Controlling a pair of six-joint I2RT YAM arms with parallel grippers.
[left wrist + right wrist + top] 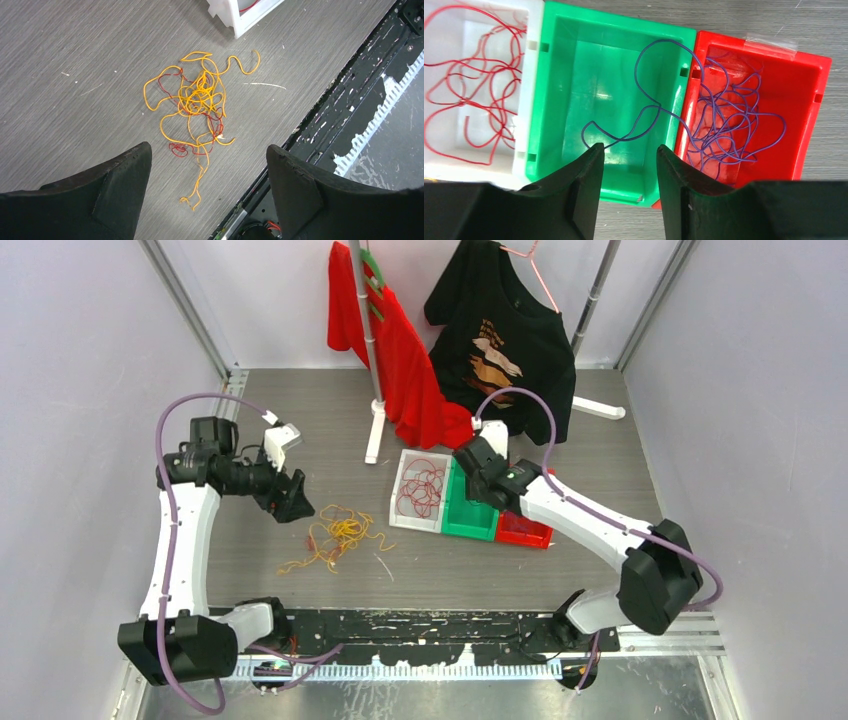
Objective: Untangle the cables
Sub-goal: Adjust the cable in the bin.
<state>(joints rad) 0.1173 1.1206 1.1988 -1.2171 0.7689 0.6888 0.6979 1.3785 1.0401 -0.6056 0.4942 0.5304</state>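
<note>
- Found a tangle of yellow and red cables [197, 100] lying loose on the table [60, 75], near a corner of the white bin [235, 22].
- Noted the left gripper [207, 147] spread wide above that tangle, gripping nothing and not touching it.
- Logged red cables [474, 85] in the white bin and purple cables [734, 120] in the red bin [809, 100], with one purple strand [644, 55] trailing over the wall into the green bin [574, 75].
- Saw the right gripper [629, 147] over the green bin's near edge, jaws half narrowed with a gap showing, pinching nothing visible, the strand's end close by one finger.
- Judged the step in hand: sorting by colour, partway through, with the yellows and a few reds yet to separate.
- Reckoned for the next move: lower the left gripper onto an outlying yellow loop, pinch a single strand, draw slowly to shed the reds; also tuck the stray purple strand into the red bin.
</note>
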